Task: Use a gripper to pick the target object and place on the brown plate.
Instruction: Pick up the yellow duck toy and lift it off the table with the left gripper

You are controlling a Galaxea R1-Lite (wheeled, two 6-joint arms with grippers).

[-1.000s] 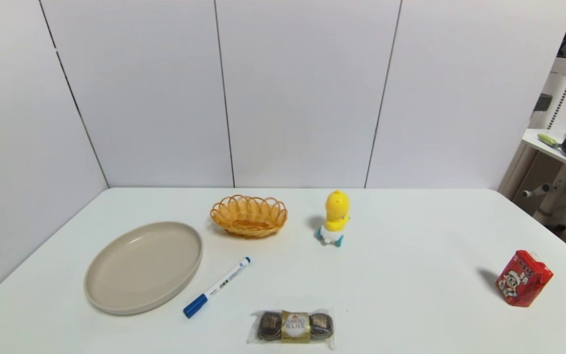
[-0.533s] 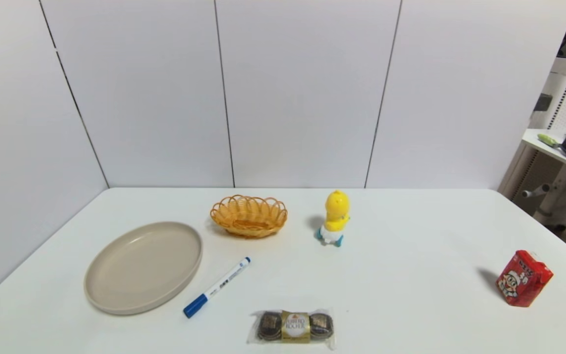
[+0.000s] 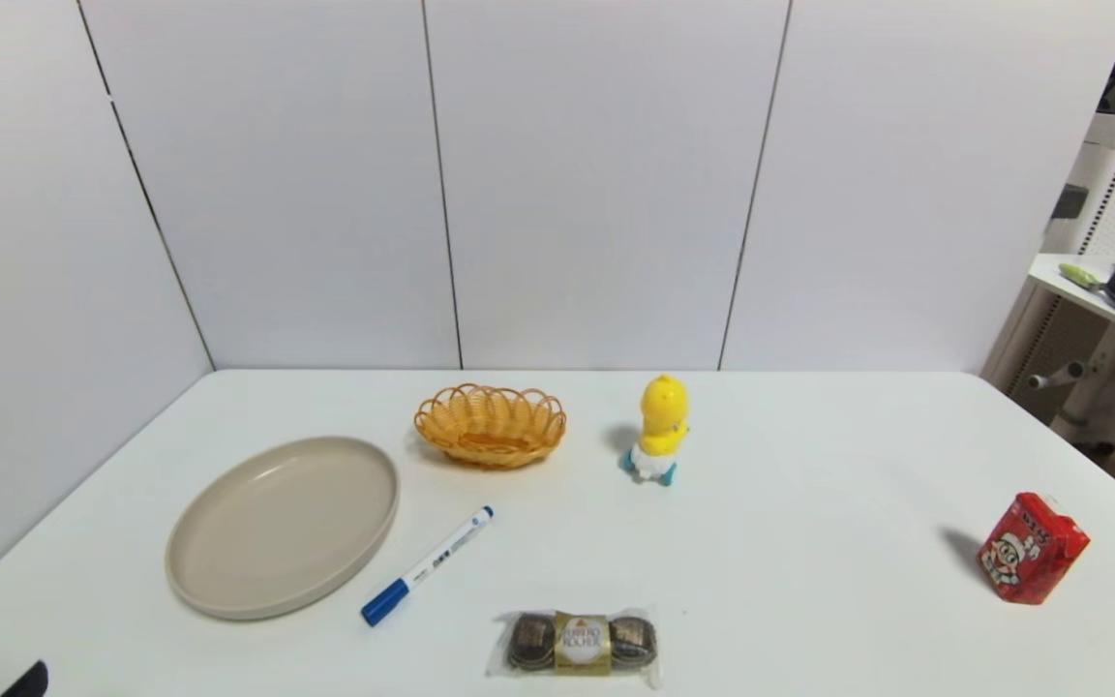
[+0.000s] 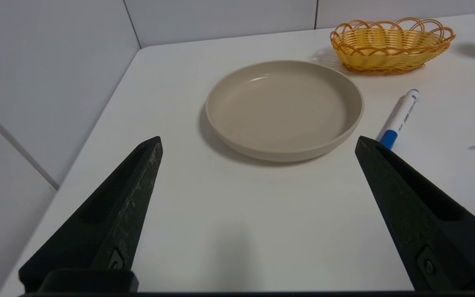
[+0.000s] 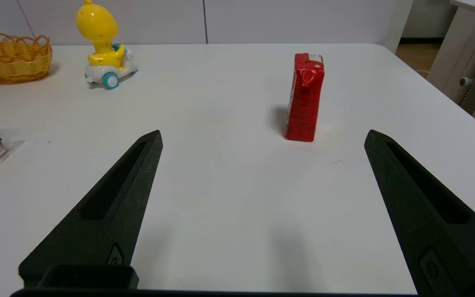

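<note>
Six items are laid out on the white table [image 3: 809,581]. Toy duck [image 3: 659,429]: upright, near the far edge at about its middle, untouched. Plate [image 3: 228,590]: toward the left edge, nothing on it. Woven basket [image 3: 490,426]: between plate and duck, near the far edge. Marker [image 3: 427,565]: just beside the plate, toward the near edge. Chocolate pack [image 3: 582,643]: at the near edge, middle. Red carton [image 3: 1032,548]: upright near the right edge. Left gripper [image 4: 258,142]: fingers spread wide, nothing held, above the near left corner, facing the plate. Right gripper [image 5: 262,136]: fingers spread wide, nothing held, toward the near right corner, with the duck well apart from it. Step in hand, as judged: the approach, with no grasp yet made. Next move, as judged: one gripper is to be carried across to the duck and closed around its body without it being rolled on its wheels.
</note>
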